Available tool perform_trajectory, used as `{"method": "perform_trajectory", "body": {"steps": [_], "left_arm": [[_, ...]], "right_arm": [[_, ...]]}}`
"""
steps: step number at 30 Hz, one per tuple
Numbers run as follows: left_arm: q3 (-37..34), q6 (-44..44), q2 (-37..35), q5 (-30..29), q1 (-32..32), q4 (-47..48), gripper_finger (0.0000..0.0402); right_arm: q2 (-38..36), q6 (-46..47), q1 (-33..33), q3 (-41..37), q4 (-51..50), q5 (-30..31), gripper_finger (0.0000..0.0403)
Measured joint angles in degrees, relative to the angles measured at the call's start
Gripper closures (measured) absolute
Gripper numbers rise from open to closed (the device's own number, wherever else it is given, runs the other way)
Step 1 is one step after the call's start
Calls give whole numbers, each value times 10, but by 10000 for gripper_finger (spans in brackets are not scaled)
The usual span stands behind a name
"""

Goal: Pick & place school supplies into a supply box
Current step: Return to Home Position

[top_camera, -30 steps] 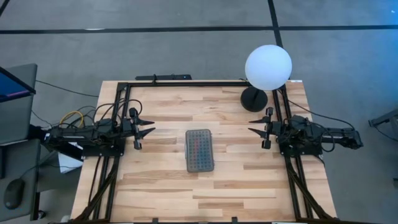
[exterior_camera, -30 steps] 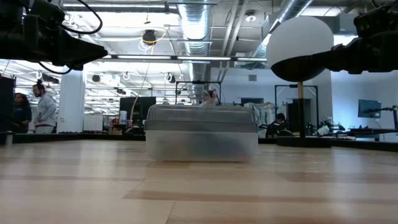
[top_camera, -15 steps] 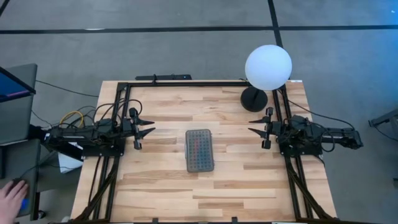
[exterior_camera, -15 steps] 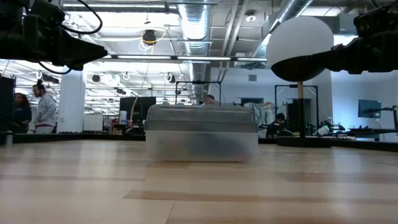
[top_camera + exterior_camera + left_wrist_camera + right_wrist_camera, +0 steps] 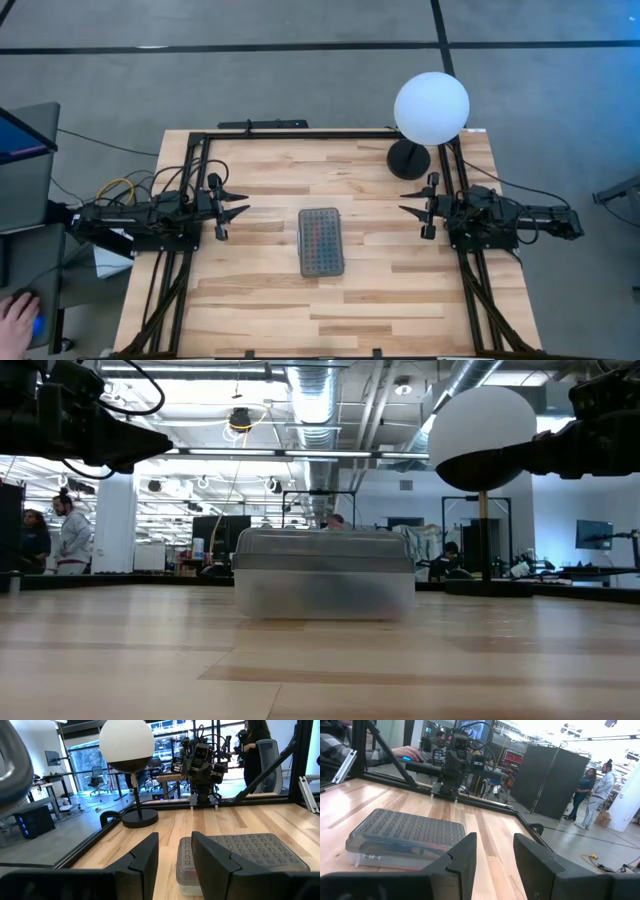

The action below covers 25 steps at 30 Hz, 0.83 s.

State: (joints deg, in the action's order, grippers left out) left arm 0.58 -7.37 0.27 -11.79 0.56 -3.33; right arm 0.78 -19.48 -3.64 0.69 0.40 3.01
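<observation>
Pale wooden table (image 5: 260,300) with an arm at each side: the left gripper (image 5: 242,202) and the right gripper (image 5: 405,202) hang with fingers spread, facing inward. Between them, well apart from both, lies the supply box (image 5: 321,241), lid shut, with the school supplies (image 5: 390,847) inside. A globe lamp (image 5: 431,108) stands at the far right.

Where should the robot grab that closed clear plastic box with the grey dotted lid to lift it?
Probably across the two long sides near the middle, coming straight down: the clear, grey-lidded supply box lies flat and shut, and its narrow width best suits two fingers.
</observation>
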Motion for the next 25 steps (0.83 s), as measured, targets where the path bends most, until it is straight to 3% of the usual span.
{"method": "perform_trajectory", "body": {"steps": [25], "left_arm": [[0,-7,0,0,0,0,290]], "right_arm": [[0,0,0,0,0,0,278]]}}
